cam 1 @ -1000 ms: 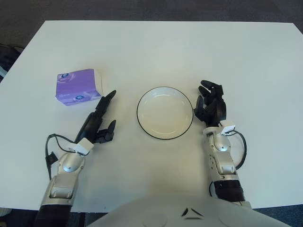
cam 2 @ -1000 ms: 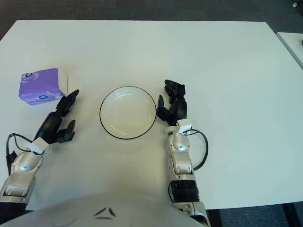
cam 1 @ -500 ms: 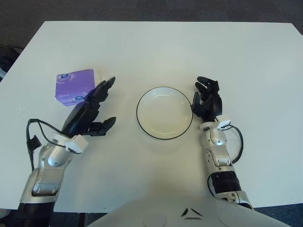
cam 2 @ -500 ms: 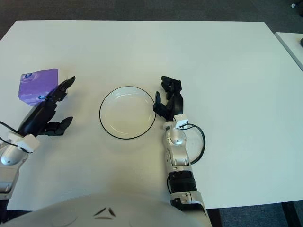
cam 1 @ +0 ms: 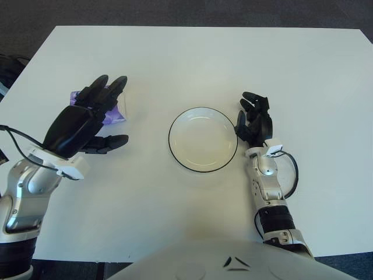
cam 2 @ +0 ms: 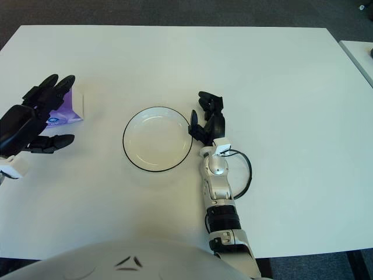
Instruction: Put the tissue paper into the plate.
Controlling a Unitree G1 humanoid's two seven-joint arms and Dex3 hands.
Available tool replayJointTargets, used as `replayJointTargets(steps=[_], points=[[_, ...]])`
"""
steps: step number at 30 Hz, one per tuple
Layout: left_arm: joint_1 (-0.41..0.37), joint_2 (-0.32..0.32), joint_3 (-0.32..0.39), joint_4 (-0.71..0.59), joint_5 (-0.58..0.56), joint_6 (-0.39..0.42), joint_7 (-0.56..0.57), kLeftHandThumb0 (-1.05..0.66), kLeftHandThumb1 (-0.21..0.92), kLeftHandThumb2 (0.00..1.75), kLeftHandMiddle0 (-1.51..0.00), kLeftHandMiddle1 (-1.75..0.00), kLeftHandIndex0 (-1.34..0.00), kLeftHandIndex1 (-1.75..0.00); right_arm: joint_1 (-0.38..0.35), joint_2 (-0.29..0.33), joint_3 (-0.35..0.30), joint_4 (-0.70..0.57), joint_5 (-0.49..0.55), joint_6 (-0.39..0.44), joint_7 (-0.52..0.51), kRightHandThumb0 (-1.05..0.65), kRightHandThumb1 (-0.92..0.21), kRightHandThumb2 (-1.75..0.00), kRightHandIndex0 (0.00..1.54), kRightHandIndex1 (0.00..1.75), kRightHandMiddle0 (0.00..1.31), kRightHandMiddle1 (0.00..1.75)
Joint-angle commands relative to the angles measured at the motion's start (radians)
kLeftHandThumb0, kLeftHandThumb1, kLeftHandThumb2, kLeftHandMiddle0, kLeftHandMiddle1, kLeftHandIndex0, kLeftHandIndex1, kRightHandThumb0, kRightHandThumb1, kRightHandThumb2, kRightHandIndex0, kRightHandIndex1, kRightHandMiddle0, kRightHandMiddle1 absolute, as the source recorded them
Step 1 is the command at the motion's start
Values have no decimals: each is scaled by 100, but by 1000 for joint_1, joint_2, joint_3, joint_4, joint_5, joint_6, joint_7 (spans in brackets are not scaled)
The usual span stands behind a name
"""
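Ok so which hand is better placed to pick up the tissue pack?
Left. The left hand hovers with open fingers right over the tissue pack. The right hand is beside the plate, on the far side from the pack.

Your left hand (cam 1: 78, 125) hovers with spread fingers over the purple tissue packet (cam 1: 111, 111); the black-rimmed white plate (cam 1: 203, 139) sits to its right.

Purple tissue pack (cam 1: 114, 111) — mostly hidden, perhaps untouched — behind left hand (cam 1: 78, 124).
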Motion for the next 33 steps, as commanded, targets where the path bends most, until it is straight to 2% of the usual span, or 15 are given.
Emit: replayJointTargets(steps=[1, 9, 16, 22, 25, 29, 33], points=[[-2, 15, 13, -6, 64, -38, 33, -87, 92, 76, -5, -2, -2, -3, 63, 38, -14, 116, 21, 81, -9, -50, -73, -82, 27, 76, 0, 116], [-21, 48, 40, -40, 152, -59, 36, -89, 92, 85, -7, -2, 0, -19, 44, 40, -18, 141, 17, 88, -16, -51, -71, -82, 28, 77, 0, 117], [-101, 161, 77, 28, 310, -38, 46, -91, 92, 95, -10, -3, 0, -32, 22, 34, -20, 175, 13, 91, -16, -52, -71, -82, 30, 78, 0, 118], [-179, 212, 22, 97, 434, 14, 56, -96, 92, 106, -12, -3, 0, -36, 10, 28, -25, 200, 18, 81, -1, -51, -72, -82, 28, 78, 0, 117], [-264, 245, -32, 155, 480, 40, 43, -98, 92, 108, -13, -3, 0, -35, 6, 29, -27, 208, 21, 74, 2, -51, -72, -82, 28, 78, 0, 116], [-344, 272, -88, 210, 513, 61, 37, -100, 92, 109, -12, -3, 0, -32, 4, 30, -29, 211, 21, 69, 5, -51, -73, -82, 28, 78, 0, 116], [-387, 286, -129, 248, 536, 81, 44, -100, 92, 103, -12, -2, 0, -32, 3, 27, -33, 212, 23, 69, 13, -52, -74, -80, 27, 77, 0, 114]])
